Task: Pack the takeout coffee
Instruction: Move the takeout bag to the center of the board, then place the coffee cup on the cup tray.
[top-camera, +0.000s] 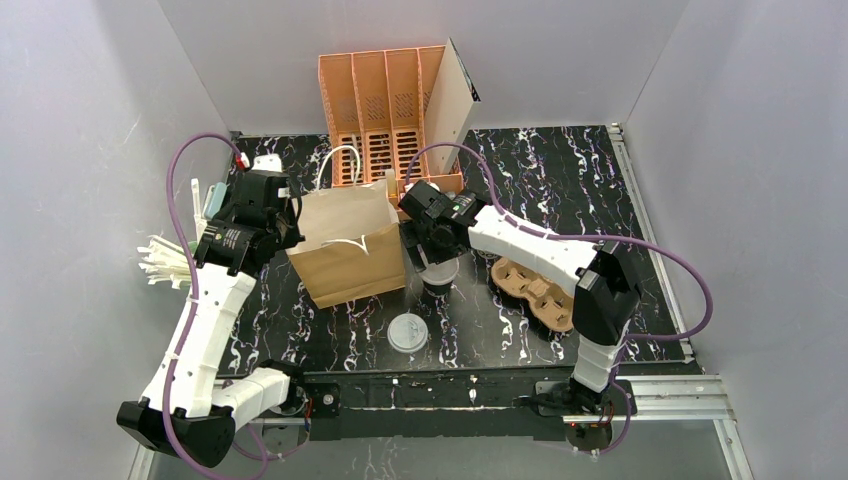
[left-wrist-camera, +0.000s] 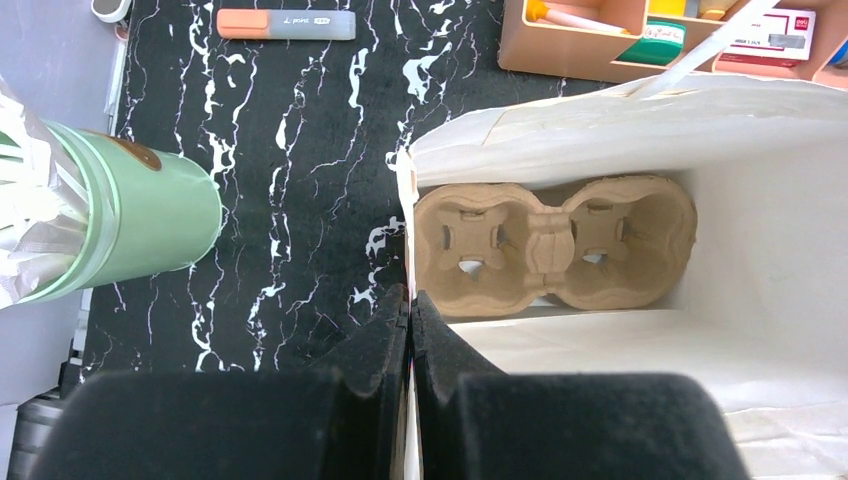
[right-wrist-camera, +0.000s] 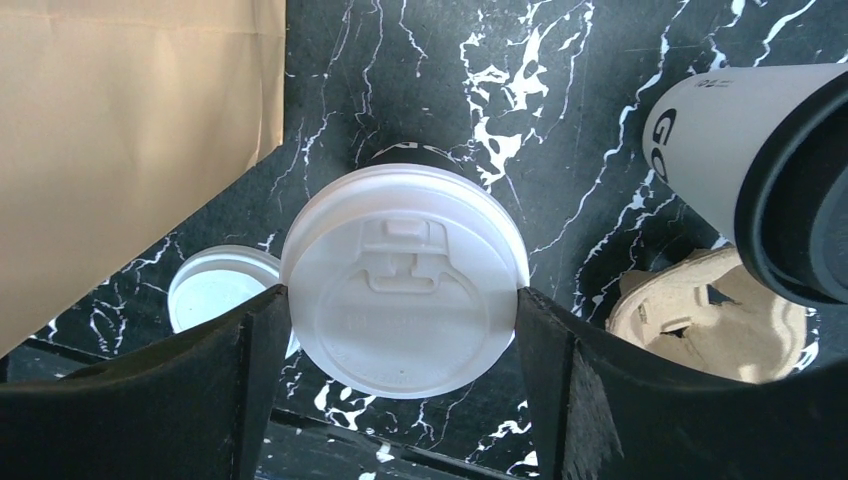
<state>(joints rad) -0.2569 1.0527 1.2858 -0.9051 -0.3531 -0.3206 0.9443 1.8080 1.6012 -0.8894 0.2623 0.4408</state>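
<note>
Right gripper (top-camera: 437, 265) straddles a white-lidded dark cup (right-wrist-camera: 400, 320) standing just right of the paper bag (top-camera: 345, 265). Its fingers are spread at the lid's rim, though whether they yet press it is unclear. A white cup with black lid (right-wrist-camera: 715, 130) stands just to the right, untouched. Left gripper (left-wrist-camera: 410, 325) is pinched shut on the bag's left rim, with a cup carrier (left-wrist-camera: 555, 245) lying inside. The step likely calls for a light squeeze, a level lift and clearing the rim before lowering into a well.
</note>
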